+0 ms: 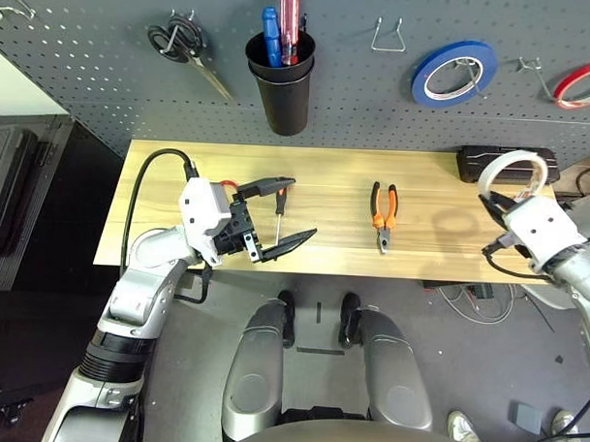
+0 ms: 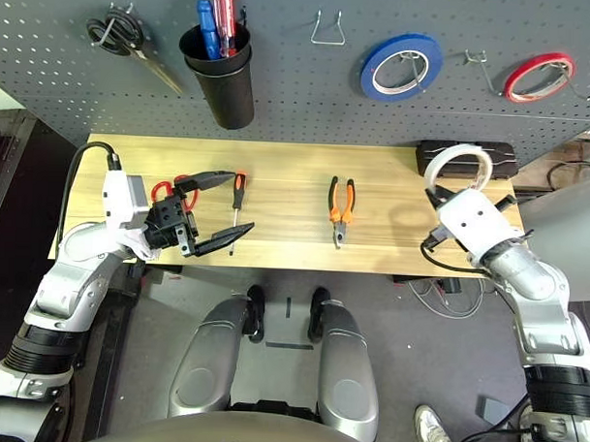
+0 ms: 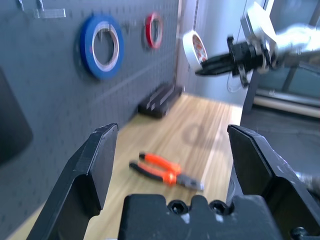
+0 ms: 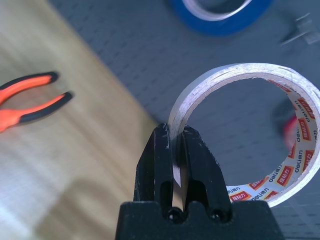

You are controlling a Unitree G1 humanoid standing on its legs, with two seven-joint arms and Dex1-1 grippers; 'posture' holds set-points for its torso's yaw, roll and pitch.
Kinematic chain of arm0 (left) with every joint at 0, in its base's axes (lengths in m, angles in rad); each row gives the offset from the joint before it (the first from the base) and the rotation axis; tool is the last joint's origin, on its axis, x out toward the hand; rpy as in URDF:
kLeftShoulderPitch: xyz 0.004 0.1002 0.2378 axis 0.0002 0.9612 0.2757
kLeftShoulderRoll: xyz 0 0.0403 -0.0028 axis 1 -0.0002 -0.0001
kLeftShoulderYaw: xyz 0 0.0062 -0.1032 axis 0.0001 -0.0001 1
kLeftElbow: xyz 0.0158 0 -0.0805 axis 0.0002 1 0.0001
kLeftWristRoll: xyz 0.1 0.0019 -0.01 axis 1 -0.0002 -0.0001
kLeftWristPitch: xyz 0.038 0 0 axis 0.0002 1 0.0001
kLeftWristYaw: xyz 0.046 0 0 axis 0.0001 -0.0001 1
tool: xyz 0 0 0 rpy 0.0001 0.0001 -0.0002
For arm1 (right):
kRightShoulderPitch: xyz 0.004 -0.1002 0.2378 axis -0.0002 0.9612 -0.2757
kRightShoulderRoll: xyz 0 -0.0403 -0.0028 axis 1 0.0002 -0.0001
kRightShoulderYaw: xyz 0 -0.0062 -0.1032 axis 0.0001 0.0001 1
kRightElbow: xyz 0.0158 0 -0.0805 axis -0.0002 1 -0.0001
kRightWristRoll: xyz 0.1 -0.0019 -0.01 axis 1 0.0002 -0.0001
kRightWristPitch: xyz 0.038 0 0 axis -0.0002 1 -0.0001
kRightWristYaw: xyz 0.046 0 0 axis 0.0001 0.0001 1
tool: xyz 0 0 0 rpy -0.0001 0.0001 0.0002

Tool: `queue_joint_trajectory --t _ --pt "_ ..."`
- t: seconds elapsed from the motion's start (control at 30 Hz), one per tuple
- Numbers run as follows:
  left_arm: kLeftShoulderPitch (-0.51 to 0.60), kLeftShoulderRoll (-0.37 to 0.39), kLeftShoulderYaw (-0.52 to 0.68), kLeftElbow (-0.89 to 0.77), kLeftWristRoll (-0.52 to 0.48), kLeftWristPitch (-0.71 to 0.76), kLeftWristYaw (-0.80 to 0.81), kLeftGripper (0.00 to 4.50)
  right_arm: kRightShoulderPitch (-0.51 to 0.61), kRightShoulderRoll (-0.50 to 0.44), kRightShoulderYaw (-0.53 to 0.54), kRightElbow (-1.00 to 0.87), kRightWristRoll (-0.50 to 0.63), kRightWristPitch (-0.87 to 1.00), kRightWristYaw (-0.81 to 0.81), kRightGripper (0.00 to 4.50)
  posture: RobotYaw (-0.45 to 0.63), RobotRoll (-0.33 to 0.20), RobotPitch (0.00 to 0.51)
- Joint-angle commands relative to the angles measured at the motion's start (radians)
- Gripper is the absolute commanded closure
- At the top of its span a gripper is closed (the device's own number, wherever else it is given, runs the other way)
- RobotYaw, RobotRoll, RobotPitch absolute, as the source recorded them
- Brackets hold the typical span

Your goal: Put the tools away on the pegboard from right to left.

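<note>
While the right gripper [image 4: 174,150] pinches the white tape roll's [image 2: 458,168] wall, held upright above the table's right end, the pegboard [image 1: 87,68] hooks sit up and behind it; probably the bare hook [image 1: 535,68] between blue and red rolls is nearest. Left gripper [image 1: 281,213] gapes wide, empty, beside the screwdriver [image 2: 237,200]. Black cup [image 1: 284,85] holds screwdrivers.

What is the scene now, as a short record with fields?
right hand: shut on white tape, held up above the table's right end
left hand: open, holds nothing, above the screwdriver
table: pliers in the middle, screwdriver and red scissors to the left
pegboard: blue tape, red tape, black scissors, cup
free hook: between cup and blue tape
</note>
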Motion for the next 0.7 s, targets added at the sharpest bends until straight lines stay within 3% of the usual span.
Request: queue_joint_trajectory --t 0.03,0.43,0.7 --pt "0.012 -0.005 0.003 -0.059 -0.031 0.035 0.012 0.00 -0.030 -0.025 -0.021 0.065 0.010 -0.087 -0.015 4.45 -0.04 0.000 0.218" --pt "-0.015 -0.034 0.010 -0.124 -0.040 0.062 0.069 0.00 -0.277 -0.048 0.046 0.233 0.001 -0.115 0.006 4.45 -0.02 0.000 0.209" --pt "-0.041 -0.036 0.006 -0.127 -0.035 0.078 0.075 0.00 -0.479 -0.028 0.137 0.458 -0.058 -0.084 -0.008 4.45 0.01 0.000 0.210"
